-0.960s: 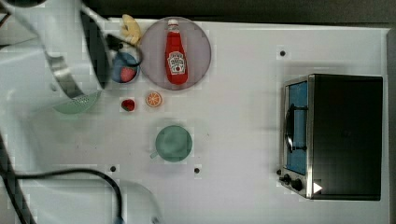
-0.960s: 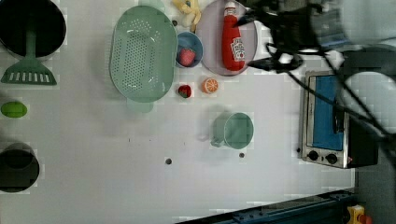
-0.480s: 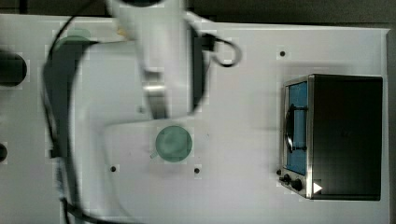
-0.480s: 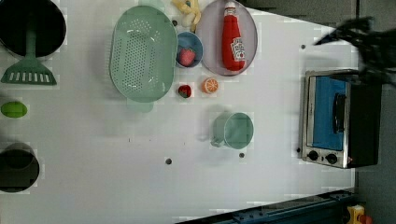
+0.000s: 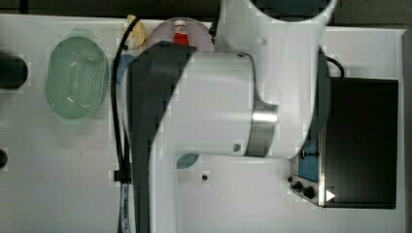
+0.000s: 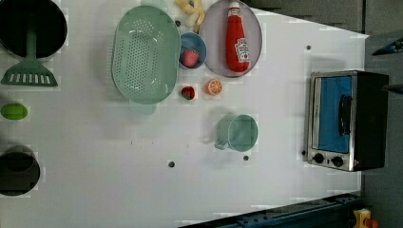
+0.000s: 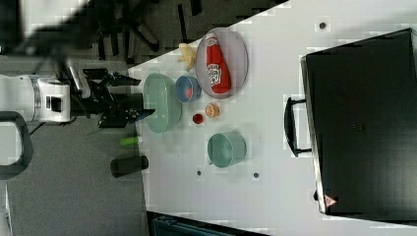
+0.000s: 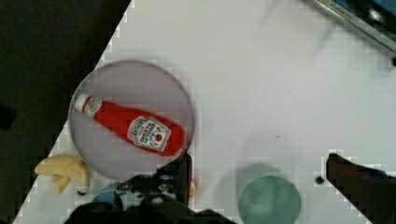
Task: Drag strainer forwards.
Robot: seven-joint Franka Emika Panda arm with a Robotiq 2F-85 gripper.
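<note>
A: Biggest thing?
B: The arm [image 5: 214, 111] spans the top view; the oven [image 6: 347, 121] is at the left view's right.
A: The strainer [image 6: 146, 53]?
B: On the table [image 6: 119, 180], just beside the bowl [image 6: 192, 50], apart from the mug [image 6: 237, 133].
A: The gripper [image 8: 257, 177]?
B: Wide open, holding nothing, above the plate [image 8: 116, 86] with the ketchup [image 8: 135, 129].

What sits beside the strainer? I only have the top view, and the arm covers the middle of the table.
Observer: In the left view, a small blue bowl with something red in it sits close beside the strainer, on the left view's right.
Operator: Anything else near its rim?
Observer: A small red item lies just off the rim, with an orange slice past it.
Operator: Is the gripper holding anything?
Observer: No. In the wrist view the gripper is open, with nothing between its fingers.
</note>
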